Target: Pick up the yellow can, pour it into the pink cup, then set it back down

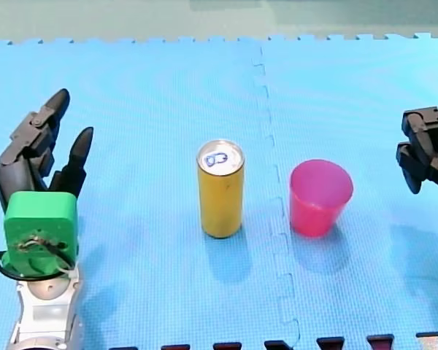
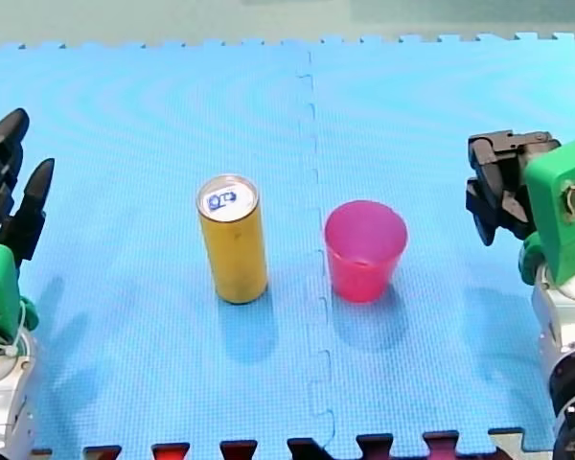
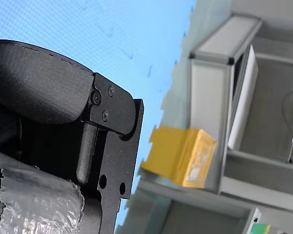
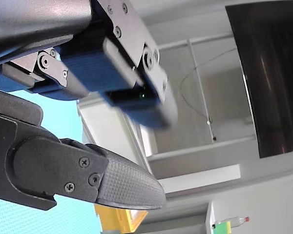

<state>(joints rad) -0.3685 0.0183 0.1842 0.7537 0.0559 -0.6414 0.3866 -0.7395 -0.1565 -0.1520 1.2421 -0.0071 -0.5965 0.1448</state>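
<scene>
A tall yellow can point(image 1: 220, 189) stands upright on the blue foam mat point(image 1: 146, 87), its silver top with pull tab facing up. To its right, about a hand's width away, a pink cup point(image 1: 320, 197) stands upright and open. My left hand point(image 1: 64, 124) is at the mat's left side, well clear of the can, and holds nothing. My right hand point(image 2: 495, 187) is off to the right of the cup, fingers curled with nothing in them.
A seam point(image 1: 271, 182) between two mat tiles runs front to back between can and cup. The mat's toothed front edge point(image 2: 268, 448) lies close below. In the first wrist view, a yellow box point(image 3: 181, 156) lies beside a grey cabinet point(image 3: 210, 97) off the mat.
</scene>
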